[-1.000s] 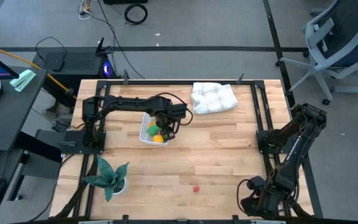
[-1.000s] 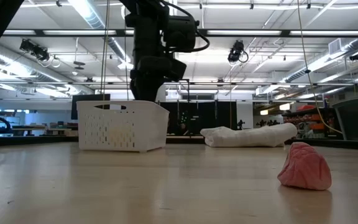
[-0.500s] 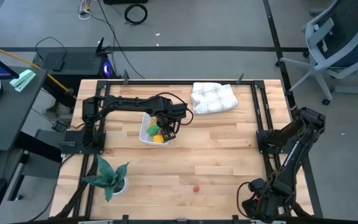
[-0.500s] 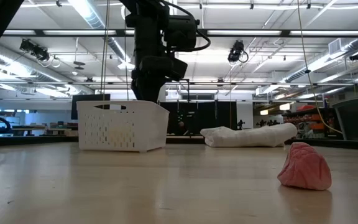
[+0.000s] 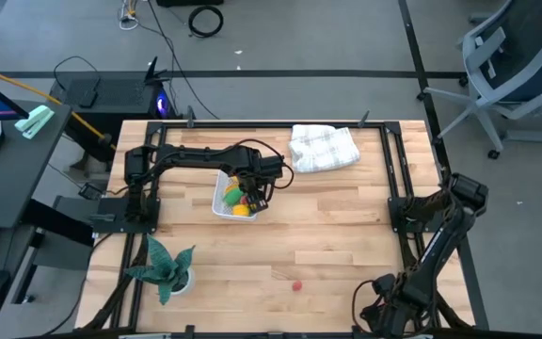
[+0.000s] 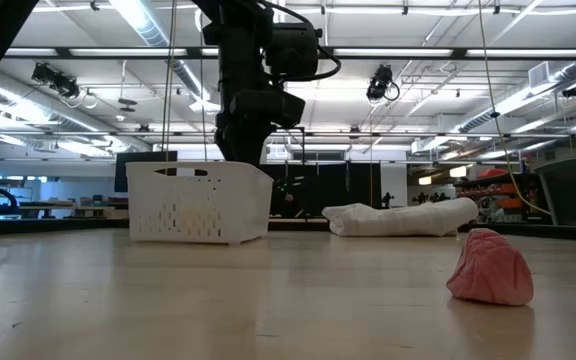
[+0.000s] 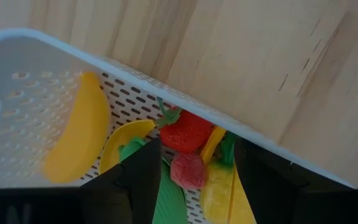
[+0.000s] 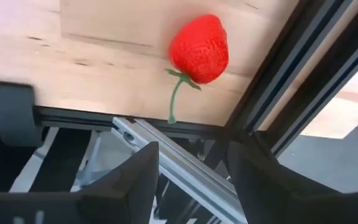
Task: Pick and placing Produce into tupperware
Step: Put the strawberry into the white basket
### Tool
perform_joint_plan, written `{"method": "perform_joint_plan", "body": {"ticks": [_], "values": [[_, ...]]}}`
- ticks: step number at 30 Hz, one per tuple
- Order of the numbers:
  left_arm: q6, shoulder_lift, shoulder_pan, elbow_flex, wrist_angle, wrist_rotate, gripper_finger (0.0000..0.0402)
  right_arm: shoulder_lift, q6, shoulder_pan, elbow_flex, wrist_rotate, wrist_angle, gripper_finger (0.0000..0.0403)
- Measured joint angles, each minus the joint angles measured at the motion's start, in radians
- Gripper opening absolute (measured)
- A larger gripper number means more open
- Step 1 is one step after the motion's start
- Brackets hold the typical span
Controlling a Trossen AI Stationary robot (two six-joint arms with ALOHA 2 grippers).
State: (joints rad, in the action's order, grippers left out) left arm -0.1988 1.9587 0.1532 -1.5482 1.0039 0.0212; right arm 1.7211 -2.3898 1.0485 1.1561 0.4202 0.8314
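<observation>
The white perforated tupperware (image 5: 220, 200) (image 6: 198, 203) (image 7: 166, 93) stands on the wood left of the table's middle. In it lie a yellow banana (image 7: 76, 140), a red strawberry (image 7: 188, 130), a small pink-red piece (image 7: 188, 171) and green and yellow pieces. My left gripper (image 5: 248, 200) (image 7: 191, 180) hangs open just above its right end, fingers pointing down and touching nothing. One red strawberry with a green stem (image 8: 199, 48) (image 5: 296, 283) (image 6: 490, 268) rests alone on the wood near the near edge. My right gripper (image 8: 191, 186) (image 5: 384, 303) is open, low at the near right corner.
A white checked folded cloth (image 5: 324, 148) (image 6: 398, 217) lies at the far edge, right of the tupperware. A green plant in a white pot (image 5: 166, 266) stands at the near left corner. Dark frame rails (image 8: 291, 81) run along the table's edge beside the lone strawberry.
My right arm has folded lower and drawn toward the table's near edge, its elbow sinking at the right side. My left gripper has stayed over the tupperware, still open. The produce and the tupperware have not moved.
</observation>
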Motion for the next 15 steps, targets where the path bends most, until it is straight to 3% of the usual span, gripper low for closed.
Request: {"method": "perform_joint_plan", "body": {"ticks": [8,15], "values": [[-0.017,0.0,0.0,0.0,-0.001,0.0,0.0201,0.016,0.025,-0.016,0.001,-0.011,-0.014,0.0201],[-0.026,0.0,0.0,0.0,-0.006,0.0,0.0203,0.001,0.142,-0.093,-0.001,-0.141,-0.019,0.0201]]}}
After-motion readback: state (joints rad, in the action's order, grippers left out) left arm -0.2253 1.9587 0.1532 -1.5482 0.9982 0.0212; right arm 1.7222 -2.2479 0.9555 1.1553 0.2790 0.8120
